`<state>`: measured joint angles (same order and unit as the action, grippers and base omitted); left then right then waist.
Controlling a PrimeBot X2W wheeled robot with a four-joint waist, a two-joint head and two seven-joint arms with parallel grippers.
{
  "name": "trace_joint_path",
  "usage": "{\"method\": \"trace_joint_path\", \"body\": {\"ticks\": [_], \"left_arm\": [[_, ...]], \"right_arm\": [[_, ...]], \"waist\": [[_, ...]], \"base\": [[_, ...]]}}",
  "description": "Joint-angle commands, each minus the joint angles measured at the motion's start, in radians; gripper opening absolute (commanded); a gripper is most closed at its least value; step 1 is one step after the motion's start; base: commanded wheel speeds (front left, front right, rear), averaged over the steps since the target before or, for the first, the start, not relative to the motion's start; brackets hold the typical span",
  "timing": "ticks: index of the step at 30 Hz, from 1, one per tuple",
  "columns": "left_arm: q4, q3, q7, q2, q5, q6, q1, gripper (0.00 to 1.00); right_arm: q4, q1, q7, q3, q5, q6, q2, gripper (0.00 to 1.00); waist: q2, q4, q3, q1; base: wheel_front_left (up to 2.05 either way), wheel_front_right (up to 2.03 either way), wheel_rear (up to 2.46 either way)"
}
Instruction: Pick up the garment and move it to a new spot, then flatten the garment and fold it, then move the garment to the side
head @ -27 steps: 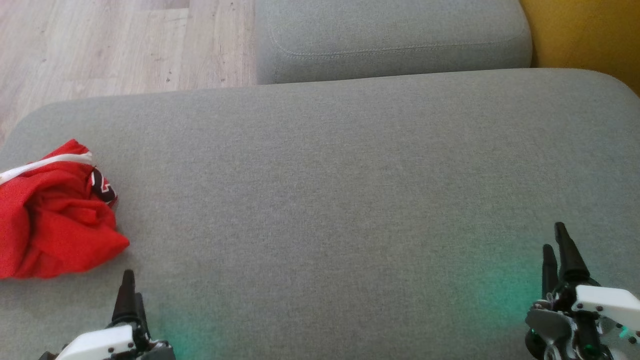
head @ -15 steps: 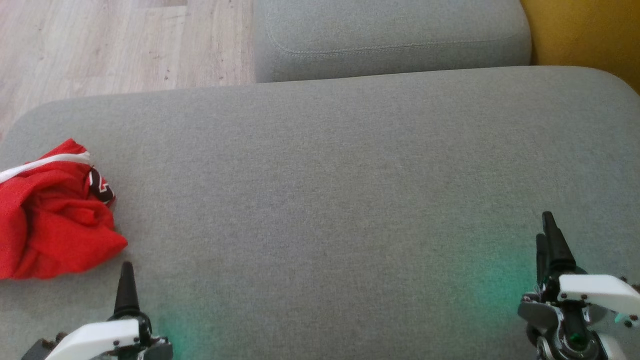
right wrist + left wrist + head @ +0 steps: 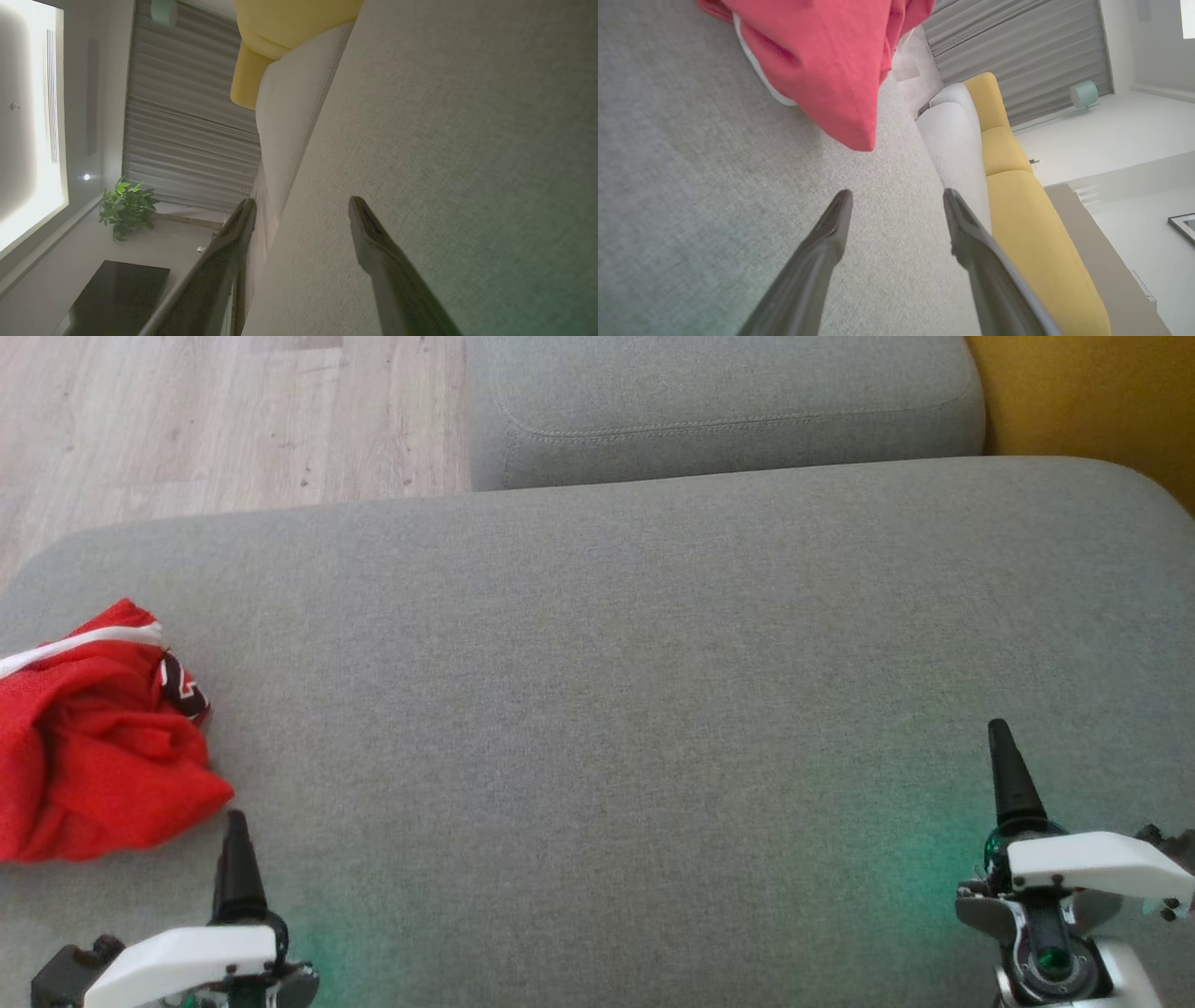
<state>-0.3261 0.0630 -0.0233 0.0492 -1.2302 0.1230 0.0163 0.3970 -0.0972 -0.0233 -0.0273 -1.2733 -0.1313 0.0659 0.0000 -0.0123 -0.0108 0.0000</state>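
Left tool (image 3: 896, 193): jaws are held wide, with nothing between them. Bare grey fabric is seen through the gap in the left wrist view. In the head view one dark finger (image 3: 237, 863) is seen, above a white housing. The tool is placed over the near left corner of the grey cushion (image 3: 597, 663). A green glow is cast on the cushion fabric just beside it.

Right tool (image 3: 301, 199): jaws are likewise spread wide and nothing is gripped. In the head view one dark finger (image 3: 1008, 779) is seen above a white housing, over the near right part of the cushion. A second green glow is noted on the fabric there. Whether either tool touches the fabric cannot be told.

Garment (image 3: 93, 747): red, with a white band and a dark printed patch. It is left crumpled in a heap on the left end of the cushion. It is cut off by the left edge of the head view. One pointed fold is directed toward the left tool; the two are near but apart. The garment is well apart from the right tool.

Beyond the far edge of the cushion, a second grey cushion (image 3: 719, 411) is seen. A pale wooden floor (image 3: 187, 420) is recorded off the far left corner. Yellow upholstery (image 3: 1092, 401) is recorded off the far right corner.
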Motion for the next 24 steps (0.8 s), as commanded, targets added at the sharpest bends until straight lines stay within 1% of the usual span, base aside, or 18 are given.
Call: {"method": "trace_joint_path", "body": {"ticks": [1,16,24], "left_arm": [[0.035,0.010,0.012,0.015,0.032,0.000,0.033,1.00],[0.031,-0.015,0.057,0.033,0.253,-0.014,0.042,1.00],[0.016,-0.033,0.080,0.041,0.356,-0.024,0.048,1.00]], "right_arm": [[-0.028,-0.057,0.015,0.015,0.026,0.000,0.019,1.00],[-0.001,-0.075,0.059,0.059,0.212,0.000,0.027,1.00],[0.046,-0.092,0.082,0.095,0.313,0.000,0.031,1.00]], "waist": [[0.0000,0.000,0.000,0.0000],[0.0000,-0.006,-0.005,0.0000],[0.0000,-0.005,-0.004,0.0000]], "base": [[0.00,0.00,0.00],[0.00,0.00,0.00],[0.00,0.00,0.00]]}}
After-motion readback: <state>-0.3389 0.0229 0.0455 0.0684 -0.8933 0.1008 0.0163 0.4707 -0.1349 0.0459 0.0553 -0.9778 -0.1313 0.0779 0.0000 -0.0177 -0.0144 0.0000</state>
